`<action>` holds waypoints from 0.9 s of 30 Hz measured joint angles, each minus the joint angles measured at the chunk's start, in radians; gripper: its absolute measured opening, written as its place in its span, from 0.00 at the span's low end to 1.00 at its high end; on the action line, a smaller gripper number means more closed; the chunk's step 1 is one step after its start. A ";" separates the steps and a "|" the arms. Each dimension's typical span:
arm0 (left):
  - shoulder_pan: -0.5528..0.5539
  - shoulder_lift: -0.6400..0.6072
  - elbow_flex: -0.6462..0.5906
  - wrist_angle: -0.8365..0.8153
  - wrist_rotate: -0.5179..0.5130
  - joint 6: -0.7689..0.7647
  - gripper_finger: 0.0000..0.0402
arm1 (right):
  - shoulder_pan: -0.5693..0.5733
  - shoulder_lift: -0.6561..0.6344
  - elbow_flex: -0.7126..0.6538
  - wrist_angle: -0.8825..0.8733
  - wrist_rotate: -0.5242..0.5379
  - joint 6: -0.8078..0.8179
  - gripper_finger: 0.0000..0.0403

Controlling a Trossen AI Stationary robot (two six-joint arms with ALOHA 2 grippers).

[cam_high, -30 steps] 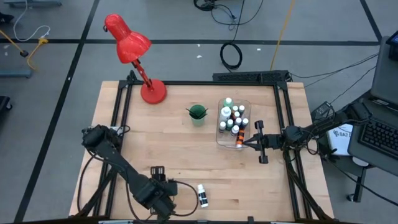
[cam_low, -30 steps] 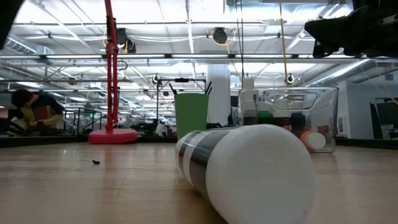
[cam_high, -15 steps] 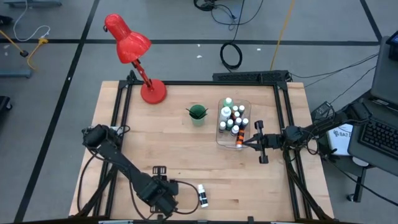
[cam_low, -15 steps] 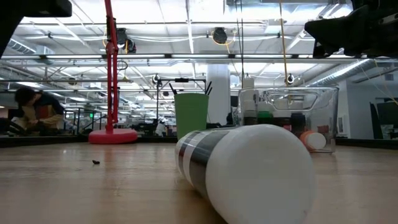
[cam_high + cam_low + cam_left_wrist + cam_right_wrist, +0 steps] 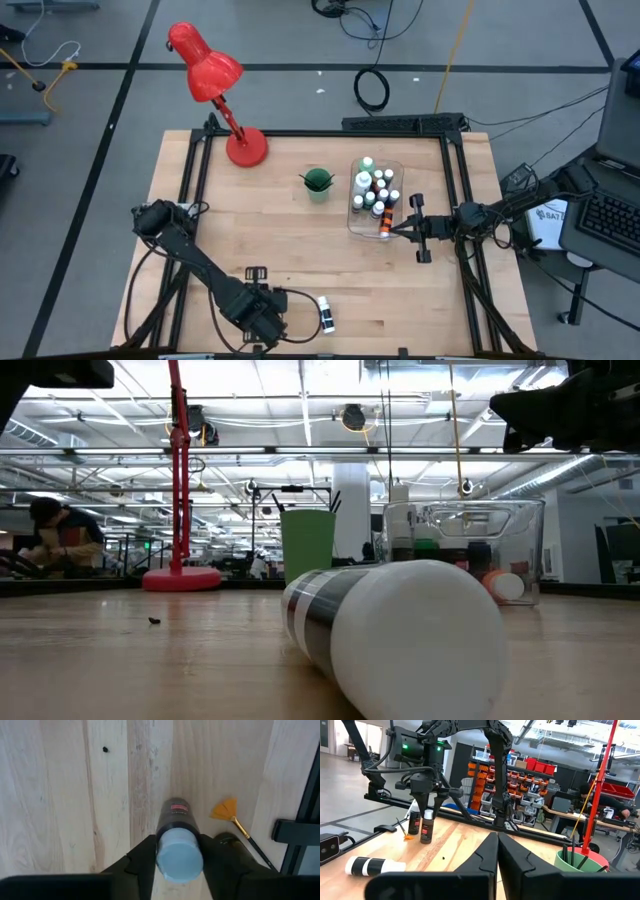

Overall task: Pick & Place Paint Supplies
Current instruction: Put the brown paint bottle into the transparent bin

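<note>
A small dark paint bottle with a pale cap stands upright on the wood near the table's front edge. My left gripper comes down over it and is shut on it; the right wrist view shows the gripper from the side. A second small bottle stands just beside it, and an orange fan brush lies next to both. A taller white bottle with a dark band lies on its side to the right. My right gripper waits shut beside the clear bin. My left gripper pinches the small bottle's pale cap between its two fingers, one finger on each side. The fingers come from above and point down. The bottle stands upright with its base on the table.
The clear bin at the back right holds several small capped bottles. A green cup with brushes stands left of it, and a red desk lamp stands at the back left. Black frame rails run along the table's sides. A person sits in the room beyond.
</note>
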 joint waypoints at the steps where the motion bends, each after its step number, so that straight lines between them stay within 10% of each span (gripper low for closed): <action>1: 0.000 0.000 0.000 0.000 0.003 0.005 0.31 | 0.000 0.000 0.000 0.000 0.000 0.000 0.01; 10: 0.074 -0.005 0.093 -0.081 0.048 0.187 0.25 | 0.000 0.000 0.000 0.020 0.000 -0.015 0.01; 27: 0.633 0.035 0.629 0.069 -0.033 0.599 0.25 | 0.000 0.000 0.000 0.038 0.001 -0.078 0.01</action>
